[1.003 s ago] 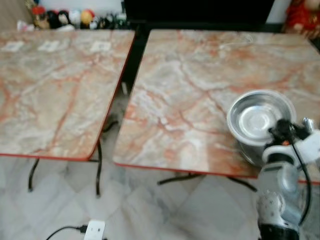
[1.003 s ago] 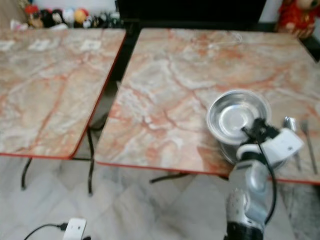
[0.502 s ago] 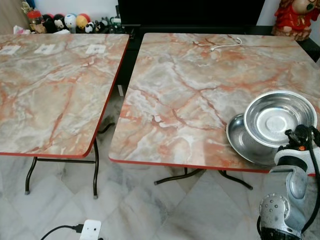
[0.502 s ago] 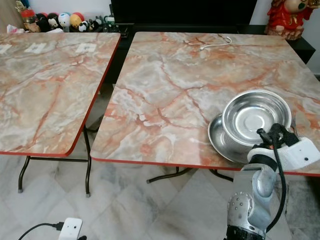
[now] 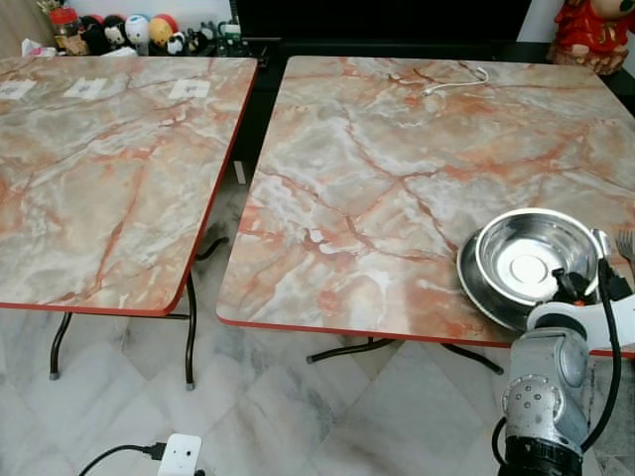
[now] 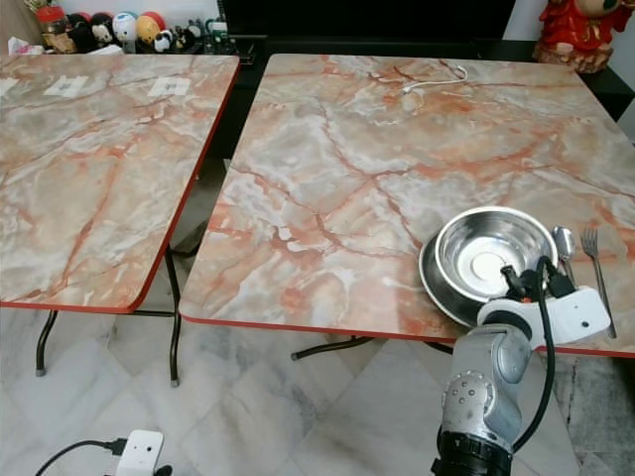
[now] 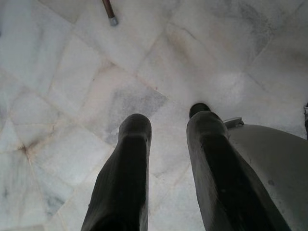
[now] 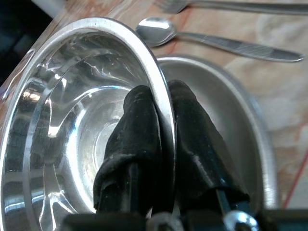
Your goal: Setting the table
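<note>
A steel bowl (image 6: 491, 253) sits inside a shallow steel plate (image 6: 438, 288) near the front right edge of the right-hand marble table (image 6: 347, 169). My right gripper (image 6: 526, 281) is at the bowl's near rim. In the right wrist view it (image 8: 163, 125) is shut on that rim, with one finger inside the bowl (image 8: 72, 110) and one outside over the plate (image 8: 231, 120). A spoon (image 6: 566, 246) and a fork (image 6: 595, 266) lie just right of the plate. My left gripper (image 7: 168, 120) hangs open over the floor tiles.
A second marble table (image 5: 99, 169) stands to the left across a narrow gap. A white cable (image 6: 437, 79) lies at the right table's far edge. My left gripper's white housing is over the floor in front. Toys (image 5: 109, 32) line the back.
The bowl has come down from above the plate and now sits in it, with my right gripper still on its rim. The camera also shifted slightly.
</note>
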Available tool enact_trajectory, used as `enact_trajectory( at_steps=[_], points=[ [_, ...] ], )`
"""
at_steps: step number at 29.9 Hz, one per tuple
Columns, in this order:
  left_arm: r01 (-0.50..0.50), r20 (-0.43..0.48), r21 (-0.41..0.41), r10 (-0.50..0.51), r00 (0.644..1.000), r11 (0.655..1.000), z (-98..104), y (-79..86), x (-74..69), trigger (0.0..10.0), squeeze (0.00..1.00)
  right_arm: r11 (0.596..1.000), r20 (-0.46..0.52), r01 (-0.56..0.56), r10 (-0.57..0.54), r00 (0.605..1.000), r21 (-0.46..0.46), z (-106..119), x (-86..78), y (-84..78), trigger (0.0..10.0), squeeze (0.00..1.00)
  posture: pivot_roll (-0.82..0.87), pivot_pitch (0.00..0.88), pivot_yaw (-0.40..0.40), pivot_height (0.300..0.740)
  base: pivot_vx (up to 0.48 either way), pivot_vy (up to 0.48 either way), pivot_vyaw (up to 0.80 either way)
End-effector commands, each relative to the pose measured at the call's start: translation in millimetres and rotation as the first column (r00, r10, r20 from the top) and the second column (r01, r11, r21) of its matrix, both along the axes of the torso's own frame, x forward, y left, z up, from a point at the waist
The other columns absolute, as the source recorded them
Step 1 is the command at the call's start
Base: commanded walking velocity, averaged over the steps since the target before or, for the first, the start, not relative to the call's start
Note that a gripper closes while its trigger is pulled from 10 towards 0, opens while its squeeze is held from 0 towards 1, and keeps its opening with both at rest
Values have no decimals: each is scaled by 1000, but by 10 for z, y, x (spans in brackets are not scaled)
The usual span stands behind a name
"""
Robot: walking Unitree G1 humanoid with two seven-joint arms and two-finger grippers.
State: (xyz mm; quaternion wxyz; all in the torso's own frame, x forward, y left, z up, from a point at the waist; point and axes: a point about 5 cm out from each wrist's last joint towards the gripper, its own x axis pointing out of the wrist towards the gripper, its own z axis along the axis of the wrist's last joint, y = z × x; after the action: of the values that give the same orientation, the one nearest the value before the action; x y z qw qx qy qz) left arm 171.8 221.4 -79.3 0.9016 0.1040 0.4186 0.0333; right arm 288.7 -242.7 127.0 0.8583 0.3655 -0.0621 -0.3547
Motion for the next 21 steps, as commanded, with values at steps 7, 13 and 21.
enact_trajectory(
  at_steps=[7,13,21],
  points=[
    [7,-33,13,-7,999,1000,-29,36,-72,10000,0,999,-4,25,-25,1000,22,-23,-6,-21,10000,0,-27,135,18,740,0,0,0],
    [8,-34,14,-8,999,1000,-31,33,-76,10000,0,999,-6,-4,4,1000,38,-47,41,15,10000,67,-25,125,17,740,0,0,0],
    [11,-33,16,-10,999,1000,-34,33,-85,10000,0,998,-24,-16,18,1000,56,-84,76,26,10000,71,-24,117,18,740,0,0,0]
  ],
)
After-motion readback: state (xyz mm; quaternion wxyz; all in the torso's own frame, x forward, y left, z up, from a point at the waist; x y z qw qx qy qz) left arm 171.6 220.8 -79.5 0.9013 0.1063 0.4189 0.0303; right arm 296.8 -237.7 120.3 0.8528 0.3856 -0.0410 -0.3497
